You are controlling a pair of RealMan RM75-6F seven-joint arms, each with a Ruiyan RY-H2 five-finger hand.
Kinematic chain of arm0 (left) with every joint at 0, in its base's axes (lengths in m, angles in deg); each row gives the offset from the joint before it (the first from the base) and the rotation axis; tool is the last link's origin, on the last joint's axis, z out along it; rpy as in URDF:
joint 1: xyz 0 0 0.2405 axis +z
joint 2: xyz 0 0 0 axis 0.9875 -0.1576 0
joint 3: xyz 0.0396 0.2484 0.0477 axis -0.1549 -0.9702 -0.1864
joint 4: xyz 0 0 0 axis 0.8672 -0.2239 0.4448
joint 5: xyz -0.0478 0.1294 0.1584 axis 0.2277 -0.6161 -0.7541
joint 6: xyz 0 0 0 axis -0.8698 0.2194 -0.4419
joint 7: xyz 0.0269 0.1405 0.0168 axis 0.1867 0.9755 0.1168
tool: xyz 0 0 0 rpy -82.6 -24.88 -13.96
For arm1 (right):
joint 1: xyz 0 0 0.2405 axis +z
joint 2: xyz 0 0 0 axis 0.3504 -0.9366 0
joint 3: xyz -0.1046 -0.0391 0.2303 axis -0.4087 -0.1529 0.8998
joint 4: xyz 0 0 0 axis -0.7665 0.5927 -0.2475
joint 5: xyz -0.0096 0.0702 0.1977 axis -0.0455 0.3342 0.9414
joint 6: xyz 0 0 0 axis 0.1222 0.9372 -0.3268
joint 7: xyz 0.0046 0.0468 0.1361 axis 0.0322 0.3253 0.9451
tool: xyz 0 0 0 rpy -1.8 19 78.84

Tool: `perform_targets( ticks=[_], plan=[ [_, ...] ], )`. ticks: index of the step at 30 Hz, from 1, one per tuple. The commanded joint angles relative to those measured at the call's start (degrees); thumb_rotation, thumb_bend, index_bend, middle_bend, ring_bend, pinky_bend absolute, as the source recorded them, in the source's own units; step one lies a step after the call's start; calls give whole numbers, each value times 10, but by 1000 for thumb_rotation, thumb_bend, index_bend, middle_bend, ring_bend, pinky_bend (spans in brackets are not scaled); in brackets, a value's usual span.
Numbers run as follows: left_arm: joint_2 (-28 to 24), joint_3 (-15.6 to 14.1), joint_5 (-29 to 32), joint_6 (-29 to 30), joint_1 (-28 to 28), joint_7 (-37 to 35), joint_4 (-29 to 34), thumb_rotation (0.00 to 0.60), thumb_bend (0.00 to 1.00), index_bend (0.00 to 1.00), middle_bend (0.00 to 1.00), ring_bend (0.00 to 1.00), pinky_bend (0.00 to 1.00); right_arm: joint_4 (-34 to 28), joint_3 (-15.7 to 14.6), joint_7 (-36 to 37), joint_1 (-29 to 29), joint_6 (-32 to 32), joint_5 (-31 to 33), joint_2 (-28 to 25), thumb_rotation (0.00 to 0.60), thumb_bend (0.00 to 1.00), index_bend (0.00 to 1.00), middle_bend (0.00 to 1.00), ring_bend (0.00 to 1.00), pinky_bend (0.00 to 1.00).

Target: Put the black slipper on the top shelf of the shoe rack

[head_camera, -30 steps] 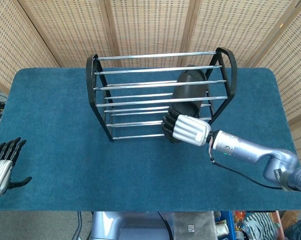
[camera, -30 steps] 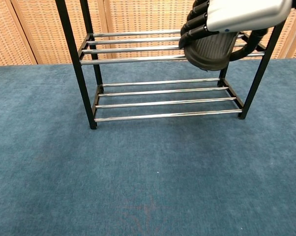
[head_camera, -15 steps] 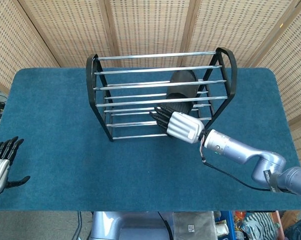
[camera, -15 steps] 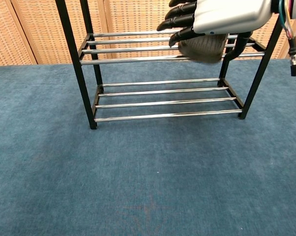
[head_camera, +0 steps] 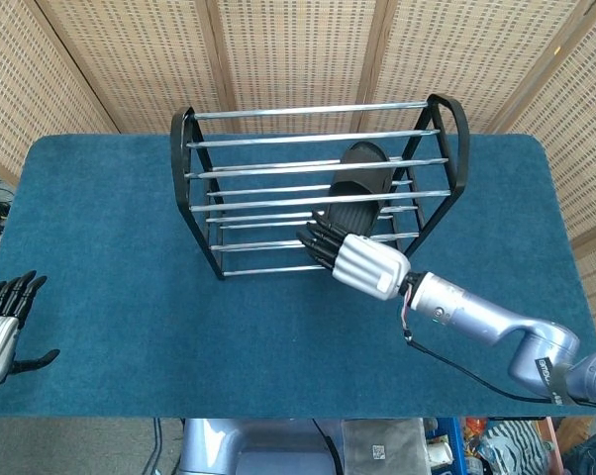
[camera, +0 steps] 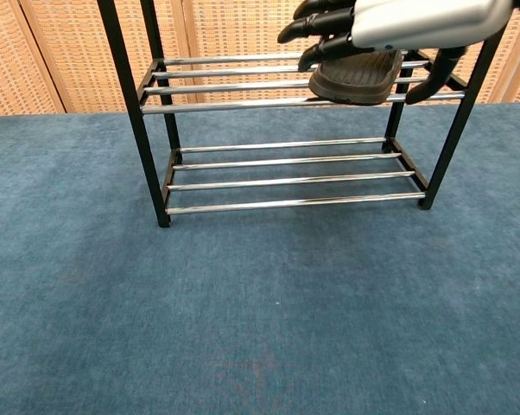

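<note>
One black slipper (head_camera: 352, 188) lies flat on rack (head_camera: 209, 148), apparently lengthwise front-to-back.

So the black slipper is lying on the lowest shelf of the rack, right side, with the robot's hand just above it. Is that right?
Not quite: the black slipper lies on a higher shelf of the shoe rack, not the lowest. The chest view shows it, with the bottom rails bare below. It is on the right side, the right hand just above.
</note>
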Motion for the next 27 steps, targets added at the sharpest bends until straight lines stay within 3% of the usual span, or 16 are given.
perform_targets(
  ticks=[1, 7, 12, 17, 19, 20, 27],
  plan=[
    [-1, -1, -3, 3, 1, -2, 1, 600, 163, 0, 0, 0, 0, -21, -18, 7, -37, 64, -33, -22, 600, 192, 122, 0, 0, 0],
    [-2, -5, -15, 14, 6, -4, 3, 600, 163, 0, 0, 0, 0, 8, -58, 62, -120, 207, -78, -21, 600, 190, 122, 0, 0, 0],
    [1, -12, -36, 34, 15, 7, 7, 600, 164, 0, 0, 0, 0, 118, -85, 196, -238, 344, -18, 53, 600, 169, 115, 0, 0, 0],
    [5, -15, -46, 45, 19, 17, 7, 600, 163, 0, 0, 0, 0, 166, -91, 280, -301, 384, 44, 96, 600, 26, 10, 0, 0, 0],
    [7, -16, -50, 49, 21, 23, 8, 600, 163, 0, 0, 0, 0, 164, -95, 313, -335, 384, 89, 107, 600, 0, 0, 0, 0, 0],
    [11, -17, -54, 56, 23, 33, 8, 600, 164, 0, 0, 0, 0, 136, -105, 355, -381, 375, 153, 110, 600, 0, 0, 0, 0, 0],
    [25, -17, -59, 68, 30, 61, 6, 600, 163, 0, 0, 0, 0, 54, -105, 338, -453, 409, 203, 105, 600, 0, 0, 0, 0, 0]
  ],
)
